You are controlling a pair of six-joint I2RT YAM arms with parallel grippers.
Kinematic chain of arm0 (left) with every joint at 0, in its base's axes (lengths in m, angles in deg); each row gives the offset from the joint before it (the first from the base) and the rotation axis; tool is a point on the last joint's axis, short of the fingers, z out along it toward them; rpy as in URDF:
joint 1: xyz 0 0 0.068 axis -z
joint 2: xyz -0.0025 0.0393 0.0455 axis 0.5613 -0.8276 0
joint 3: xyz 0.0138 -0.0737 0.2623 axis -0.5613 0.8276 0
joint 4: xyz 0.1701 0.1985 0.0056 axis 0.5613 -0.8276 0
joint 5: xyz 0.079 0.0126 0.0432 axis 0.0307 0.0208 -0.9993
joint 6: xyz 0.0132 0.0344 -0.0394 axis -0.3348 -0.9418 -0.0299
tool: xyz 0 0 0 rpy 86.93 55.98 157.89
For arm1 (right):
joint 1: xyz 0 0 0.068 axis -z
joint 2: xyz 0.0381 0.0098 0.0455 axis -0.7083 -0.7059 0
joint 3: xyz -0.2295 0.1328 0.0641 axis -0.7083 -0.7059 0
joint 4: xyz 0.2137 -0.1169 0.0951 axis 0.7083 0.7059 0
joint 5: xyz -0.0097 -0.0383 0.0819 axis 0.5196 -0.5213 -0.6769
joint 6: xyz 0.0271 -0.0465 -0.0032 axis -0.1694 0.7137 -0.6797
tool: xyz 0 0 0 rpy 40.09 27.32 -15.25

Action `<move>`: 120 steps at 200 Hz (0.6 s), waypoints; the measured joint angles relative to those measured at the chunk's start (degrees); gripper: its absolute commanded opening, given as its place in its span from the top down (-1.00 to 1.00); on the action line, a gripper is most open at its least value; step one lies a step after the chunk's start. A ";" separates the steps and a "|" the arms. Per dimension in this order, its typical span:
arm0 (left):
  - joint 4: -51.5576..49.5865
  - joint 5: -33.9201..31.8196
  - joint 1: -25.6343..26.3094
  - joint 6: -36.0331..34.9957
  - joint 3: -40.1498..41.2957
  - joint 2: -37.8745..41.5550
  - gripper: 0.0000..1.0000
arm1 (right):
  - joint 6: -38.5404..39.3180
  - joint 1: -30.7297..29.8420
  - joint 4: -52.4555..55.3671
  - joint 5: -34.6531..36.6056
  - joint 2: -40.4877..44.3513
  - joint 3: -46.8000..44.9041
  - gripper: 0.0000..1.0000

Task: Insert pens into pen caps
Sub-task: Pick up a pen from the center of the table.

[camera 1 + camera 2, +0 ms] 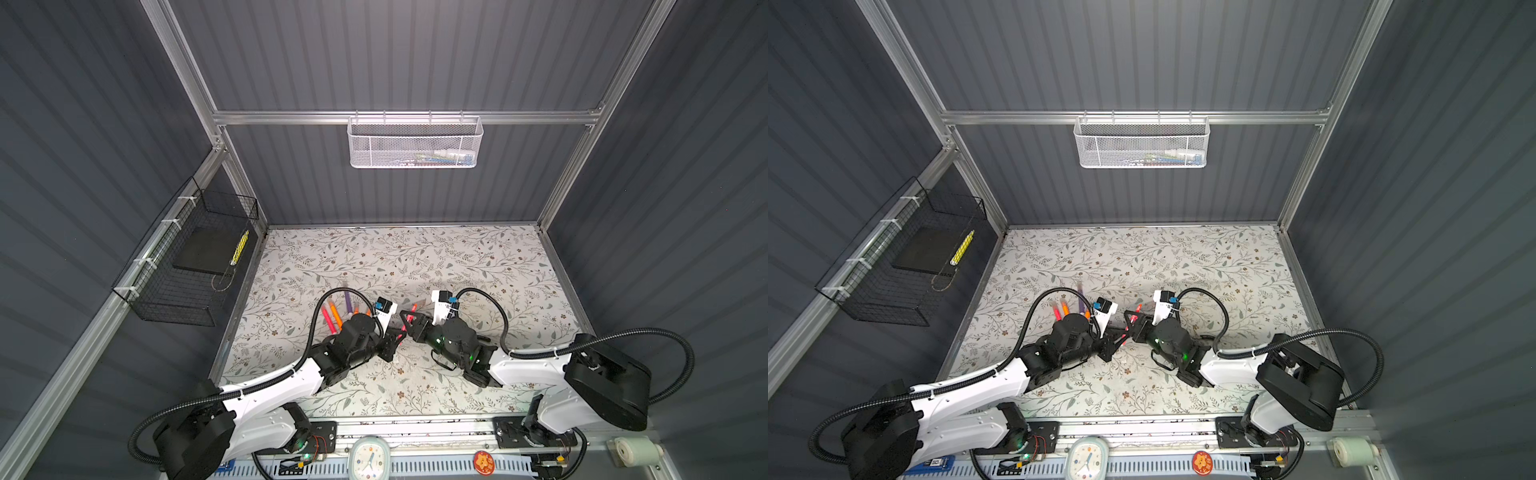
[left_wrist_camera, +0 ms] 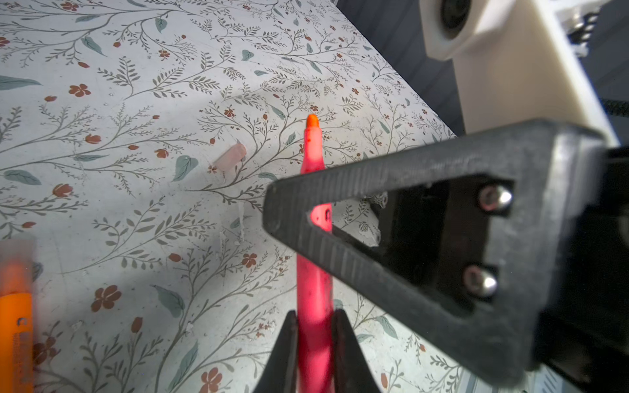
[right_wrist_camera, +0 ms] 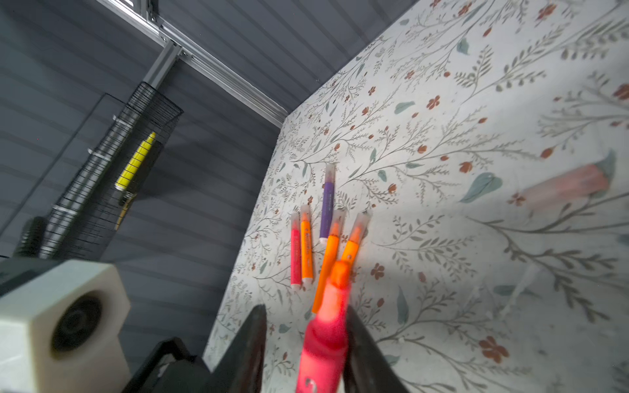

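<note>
A pink-red pen [image 2: 315, 292] with a bare orange tip is held above the table in the middle, and my left gripper [image 2: 315, 323] is shut on its barrel. My right gripper [image 3: 306, 313] stands around the same pen [image 3: 328, 333] near its tip. One finger lies against the pen and a gap shows at the other. In both top views the two grippers meet over the pen [image 1: 410, 318] [image 1: 1133, 318]. A loose pale pinkish pen cap [image 2: 231, 157] lies on the table beyond the tip, blurred in the right wrist view [image 3: 568, 185]. Several pens [image 3: 327, 207] with pale caps on lie together.
The capped pens [image 1: 334, 316] lie just behind my left arm. A black wire basket [image 1: 187, 266] hangs on the left wall and a white mesh basket [image 1: 415, 143] on the back wall. A small clock [image 1: 368, 457] sits at the front rail.
</note>
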 measured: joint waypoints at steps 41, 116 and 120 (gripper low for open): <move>0.55 -0.04 0.00 0.00 0.74 0.48 0.88 | 0.07 -0.11 1.11 0.00 0.02 0.52 0.97; 1.33 -0.07 0.00 -0.37 1.20 0.22 0.33 | 0.76 -1.42 1.20 -0.22 0.02 0.59 1.00; 1.42 -0.09 0.00 -0.39 1.20 0.04 0.33 | 0.83 -1.51 1.18 -0.24 0.02 0.59 1.00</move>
